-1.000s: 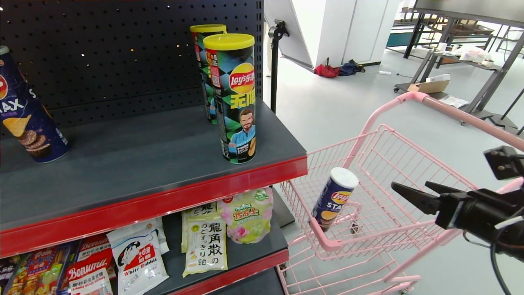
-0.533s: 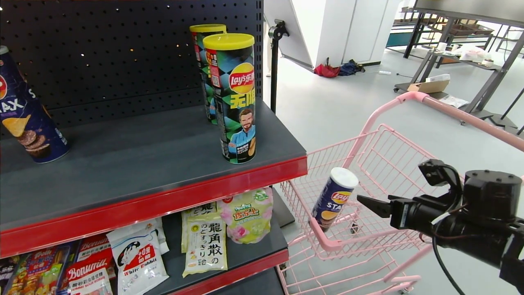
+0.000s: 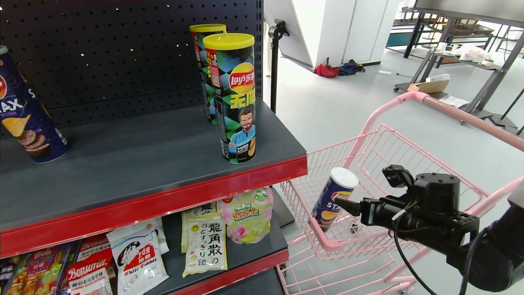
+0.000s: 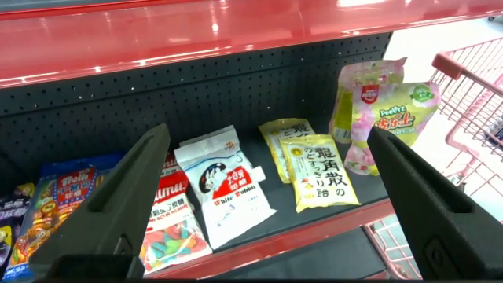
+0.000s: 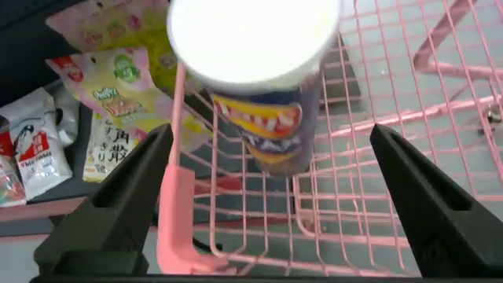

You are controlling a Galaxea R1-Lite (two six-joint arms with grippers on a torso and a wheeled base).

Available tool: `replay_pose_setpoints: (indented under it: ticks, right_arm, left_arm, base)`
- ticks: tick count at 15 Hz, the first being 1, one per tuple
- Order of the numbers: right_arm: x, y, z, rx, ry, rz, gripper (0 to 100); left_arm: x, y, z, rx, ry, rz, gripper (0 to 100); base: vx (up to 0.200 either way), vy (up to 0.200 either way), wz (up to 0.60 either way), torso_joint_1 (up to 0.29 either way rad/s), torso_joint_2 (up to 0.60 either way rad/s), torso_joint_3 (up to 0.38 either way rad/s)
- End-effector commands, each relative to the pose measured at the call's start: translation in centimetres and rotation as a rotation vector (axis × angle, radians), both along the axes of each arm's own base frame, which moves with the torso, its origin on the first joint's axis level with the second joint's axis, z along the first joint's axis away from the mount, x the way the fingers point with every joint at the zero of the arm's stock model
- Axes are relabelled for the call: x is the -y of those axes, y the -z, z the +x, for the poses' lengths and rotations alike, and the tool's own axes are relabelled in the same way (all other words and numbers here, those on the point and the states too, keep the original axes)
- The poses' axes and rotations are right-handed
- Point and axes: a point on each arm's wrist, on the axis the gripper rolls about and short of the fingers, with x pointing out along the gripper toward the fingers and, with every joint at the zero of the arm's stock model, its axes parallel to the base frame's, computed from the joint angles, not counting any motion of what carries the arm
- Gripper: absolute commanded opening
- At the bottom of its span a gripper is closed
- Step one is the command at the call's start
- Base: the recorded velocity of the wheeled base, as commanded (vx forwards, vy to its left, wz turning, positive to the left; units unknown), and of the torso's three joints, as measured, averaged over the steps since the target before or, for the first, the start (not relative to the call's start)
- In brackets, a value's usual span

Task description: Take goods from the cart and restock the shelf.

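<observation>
A dark blue chips can point(image 3: 333, 198) with a white lid leans upright in the near left corner of the pink cart point(image 3: 413, 97). My right gripper point(image 3: 348, 205) is inside the cart, level with the can and just to its right, one fingertip at the can's side. In the right wrist view the same can point(image 5: 259, 94) stands ahead of the open right gripper point(image 5: 269, 134), its lid close up between the two spread fingers. My left gripper point(image 4: 267, 132) is open, holds nothing, and faces the lower shelf's snack bags point(image 4: 224, 189).
The grey upper shelf point(image 3: 143, 164) with a red front edge carries two yellow-lidded cans point(image 3: 235, 98) at its right end and a blue can point(image 3: 24, 114) at far left, with bare board between. Snack bags point(image 3: 204, 241) lie on the shelf below. The cart's wire wall point(image 5: 177, 204) is close to the right fingers.
My right arm has swung left and well down into the cart, bringing its gripper from the far right up to the blue can. The can and shelf goods have not moved.
</observation>
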Motion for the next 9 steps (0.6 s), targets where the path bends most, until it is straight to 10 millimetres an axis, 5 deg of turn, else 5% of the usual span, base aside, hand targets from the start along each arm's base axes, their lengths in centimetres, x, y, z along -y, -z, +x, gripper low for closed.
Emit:
replay_pose_setpoints:
  ticks: [1,9]
  right_arm:
    - [-1.0,1.2,1.5,0.014,-0.019,-0.001,100]
    - [-2.9,3.0,4.4,0.035,-0.013,-0.015,100]
  left_arm:
    - [0.0,0.0,0.0,-0.002,-0.001,0.000,100]
    - [0.0,0.0,0.0,-0.001,-0.001,0.000,100]
  base:
    - [0.000,0.000,0.00,0.000,0.00,0.000]
    - [0.000,0.000,0.00,0.000,0.00,0.000]
